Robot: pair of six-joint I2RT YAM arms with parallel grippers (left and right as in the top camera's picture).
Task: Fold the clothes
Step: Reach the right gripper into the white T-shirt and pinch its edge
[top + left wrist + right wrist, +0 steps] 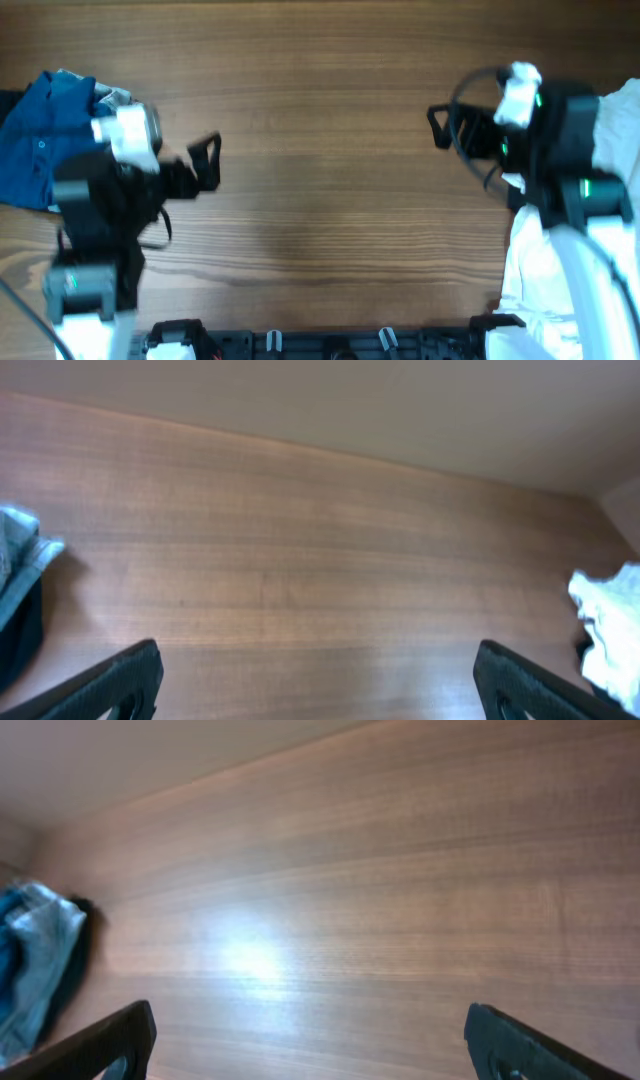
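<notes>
Holding our left gripper (210, 162) and right gripper (438, 125) spread, empty, over the brown wooden table (320, 100), we seem poised to fetch the crumpled white cotton T-shirt (540, 270) at right.

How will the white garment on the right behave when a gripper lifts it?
Likely floppy: the white garment lies bunched in soft folds, so it should sag from a single pinch. Probably light, since it looks like thin cloth. Because it is bunched up, one pinch may catch several layers.

The clothes (545, 285) lie at the table's (320, 150) right, another garment (40, 140) at left.
</notes>
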